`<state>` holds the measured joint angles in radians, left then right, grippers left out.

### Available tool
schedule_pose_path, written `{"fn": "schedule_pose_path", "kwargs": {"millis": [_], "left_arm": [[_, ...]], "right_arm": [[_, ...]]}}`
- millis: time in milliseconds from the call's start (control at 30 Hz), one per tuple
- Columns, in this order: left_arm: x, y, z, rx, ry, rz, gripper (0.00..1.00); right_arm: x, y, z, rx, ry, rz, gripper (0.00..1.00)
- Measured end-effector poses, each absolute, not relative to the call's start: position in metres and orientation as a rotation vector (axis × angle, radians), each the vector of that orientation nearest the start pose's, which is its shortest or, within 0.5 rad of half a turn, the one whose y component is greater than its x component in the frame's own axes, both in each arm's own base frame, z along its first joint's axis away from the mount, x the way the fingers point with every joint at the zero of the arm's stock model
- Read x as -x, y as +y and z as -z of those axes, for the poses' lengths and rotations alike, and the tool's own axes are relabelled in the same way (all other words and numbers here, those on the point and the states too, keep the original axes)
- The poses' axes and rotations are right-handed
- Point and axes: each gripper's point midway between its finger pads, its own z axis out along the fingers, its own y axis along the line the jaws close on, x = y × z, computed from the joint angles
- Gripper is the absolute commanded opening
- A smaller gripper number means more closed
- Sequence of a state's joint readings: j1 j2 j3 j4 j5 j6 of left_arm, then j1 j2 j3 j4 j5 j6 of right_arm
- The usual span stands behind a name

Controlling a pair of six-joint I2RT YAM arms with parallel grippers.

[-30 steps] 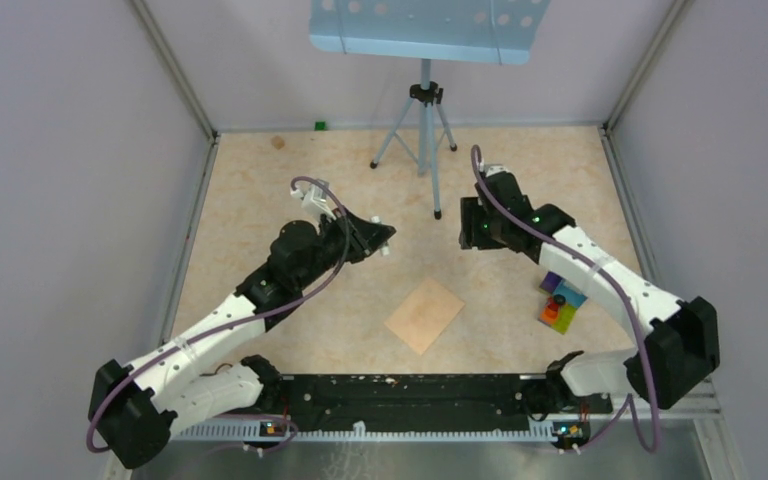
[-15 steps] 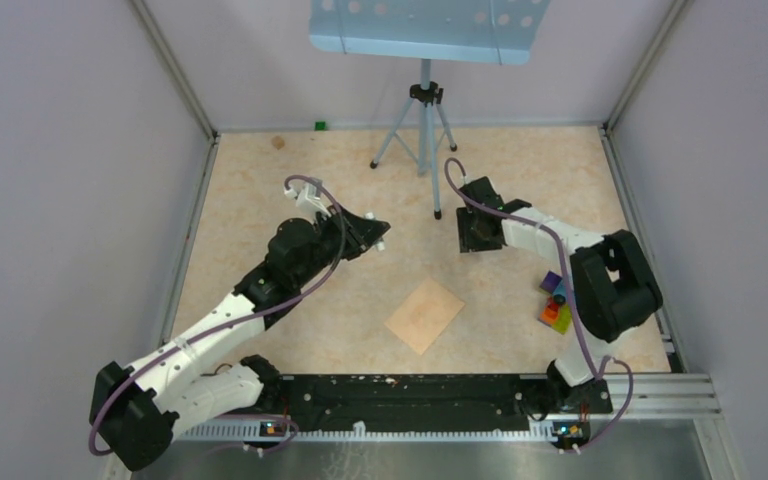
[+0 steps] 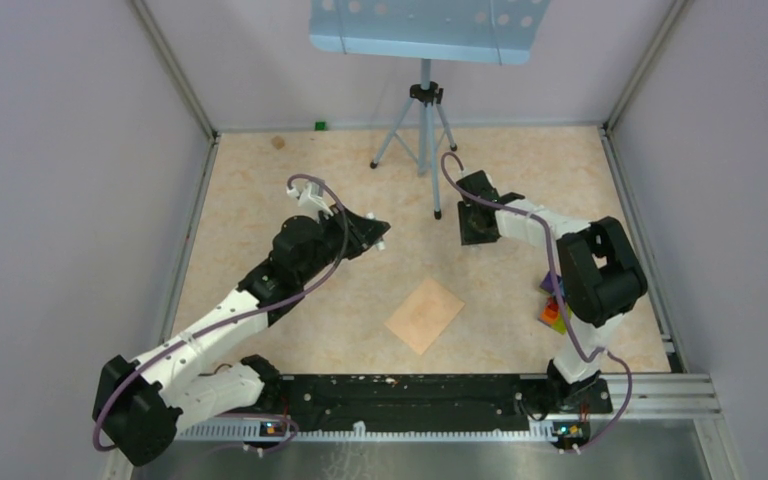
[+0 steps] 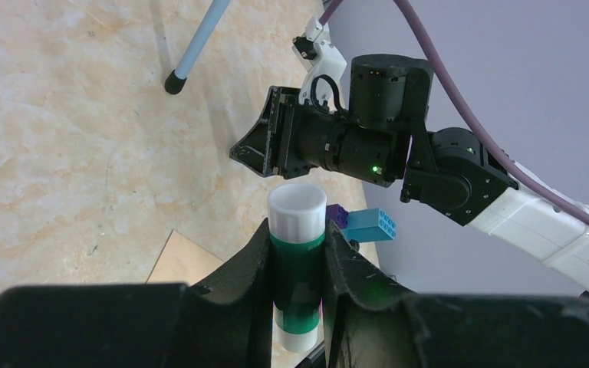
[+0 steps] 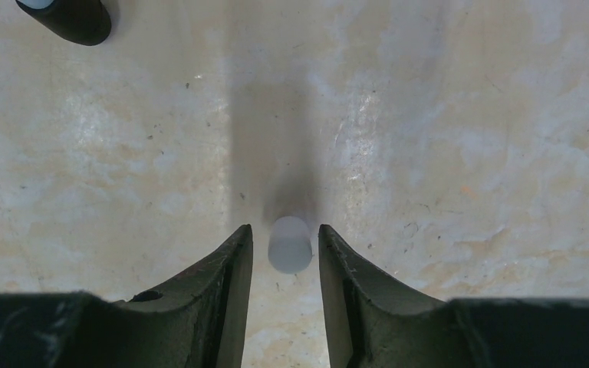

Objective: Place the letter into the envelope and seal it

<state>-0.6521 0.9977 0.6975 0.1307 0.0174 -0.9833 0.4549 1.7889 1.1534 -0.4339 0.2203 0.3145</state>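
- Left gripper (image 4: 297,234) is clamping a green glue stick (image 4: 297,268) between its fingers, the stick's white end reaching past the tips.
- Right gripper (image 5: 284,230) is pointing straight down at the marbled table (image 5: 468,153), with its jaws standing narrowly apart.
- Tan envelope (image 3: 424,315) is lying flat on the table between the two arms, near the black base rail (image 3: 400,392) and well apart from both grippers.
- Small white cylinder (image 5: 290,247) is showing between the right fingertips, touching neither.
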Motion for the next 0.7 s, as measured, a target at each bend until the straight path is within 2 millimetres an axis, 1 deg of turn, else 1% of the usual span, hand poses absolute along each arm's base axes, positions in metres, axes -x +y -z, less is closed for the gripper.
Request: {"fn": "schedule_pose_path", "kwargs": {"millis": [100,267,367,400,500,700], "left_arm": [[-0.2725,-0.254,-0.2541,0.303,1.881,1.177,0.0],[-0.2735,-0.2543,-0.2529,0.311,1.885,1.177,0.0],[-0.2736,-0.2544,-0.2531,0.315,1.886,1.18,0.0],[-0.2735,-0.2545,-0.2534,0.317,1.885,1.182,0.0],[-0.2742,-0.2539,-0.2537,0.33,1.884,1.185,0.0],[-0.2792,-0.2498,-0.2547,0.395,1.87,1.18,0.0]], "right_arm": [[-0.3652,0.149,-0.0347,0.108,2.604,0.022,0.36],[-0.3653,0.1485,-0.0343,0.108,2.605,0.022,0.2],[-0.3656,0.1478,-0.034,0.104,2.606,0.023,0.17],[-0.3656,0.1478,-0.034,0.104,2.606,0.023,0.17],[-0.3656,0.1479,-0.034,0.104,2.606,0.022,0.27],[-0.3648,0.1494,-0.0337,0.105,2.611,0.009,0.34]]}}
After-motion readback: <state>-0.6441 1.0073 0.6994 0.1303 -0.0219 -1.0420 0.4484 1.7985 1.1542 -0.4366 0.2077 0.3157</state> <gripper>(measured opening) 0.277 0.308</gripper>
